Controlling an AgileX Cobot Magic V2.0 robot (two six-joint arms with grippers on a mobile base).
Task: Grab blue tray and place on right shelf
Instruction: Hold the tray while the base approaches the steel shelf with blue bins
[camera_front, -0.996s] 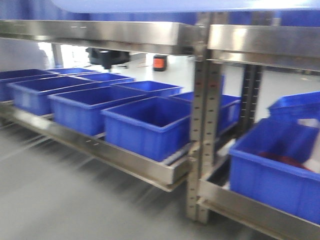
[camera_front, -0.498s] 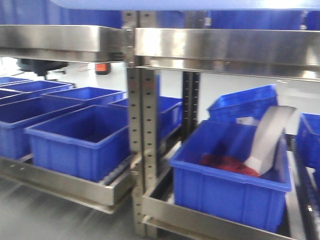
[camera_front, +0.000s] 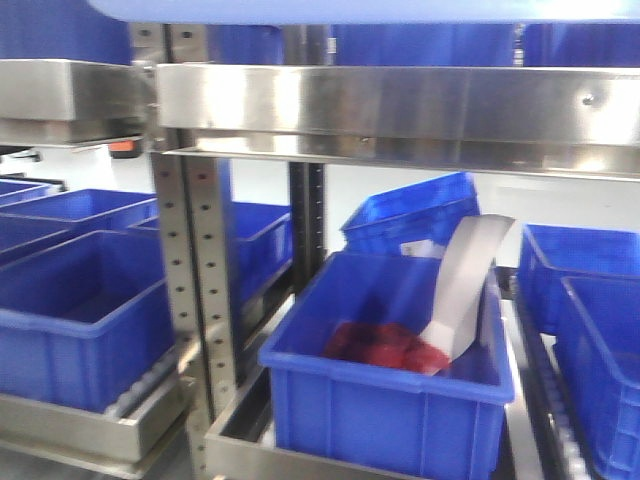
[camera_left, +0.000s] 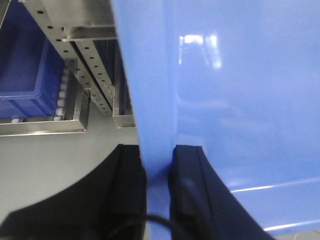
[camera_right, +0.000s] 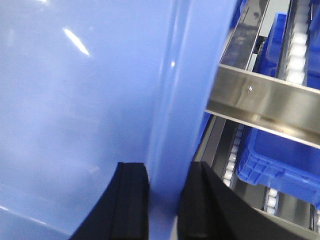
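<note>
**Both claws clamped on the tray's edges**

The left gripper (camera_left: 158, 155) and the right gripper (camera_right: 167, 172) each pinch one edge of the blue tray (camera_left: 235, 90), with the jaws narrowed to the rim's thickness. In the front view the tray sits higher than the front rail of the right shelf (camera_front: 400, 100), which carries dark-blue bins (camera_front: 385, 400).

The blue tray (camera_left: 240, 100) is glossy plastic; the right shelf (camera_front: 400, 100), shiny metal.

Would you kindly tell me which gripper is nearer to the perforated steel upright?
Left. The left gripper clamps one rim of the blue tray, with the perforated upright showing beyond it; the right gripper clamps the opposite rim, facing the right shelf.
</note>
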